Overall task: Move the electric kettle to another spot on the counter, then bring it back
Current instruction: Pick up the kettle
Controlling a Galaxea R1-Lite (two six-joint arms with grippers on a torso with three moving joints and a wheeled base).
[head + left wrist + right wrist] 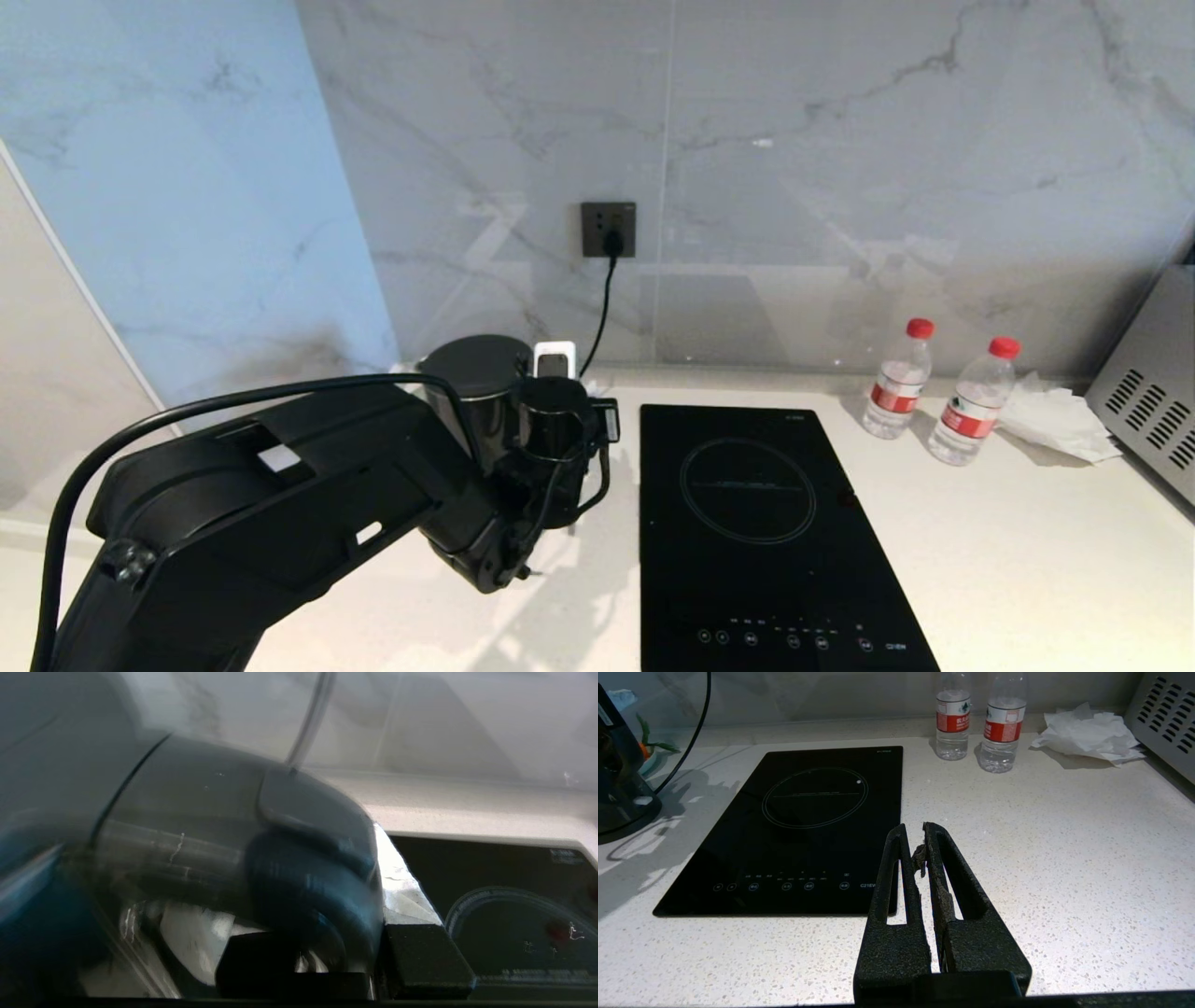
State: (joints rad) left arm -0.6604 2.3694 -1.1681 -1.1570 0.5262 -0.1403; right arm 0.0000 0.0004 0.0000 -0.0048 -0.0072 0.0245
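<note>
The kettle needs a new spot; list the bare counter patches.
Counter is bare right of the hob, nearer than the two bottles and the tissue. A narrower strip lies before the hob. It is crowded around the kettle, left pincer and cord.

kettle (476,392): glossy black | counter (1008,551): speckled stone | hob (756,523): glossy glass

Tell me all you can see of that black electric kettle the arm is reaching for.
The electric kettle is a tall, glossy black cylinder with a flat, matte dark lid, standing upright at the back of the white counter, left of the black hob and below a wall socket. The robot's arm hides most of its body. In the left wrist view its black loop handle sits between the fingers of the left gripper, which look closed around it.
</note>
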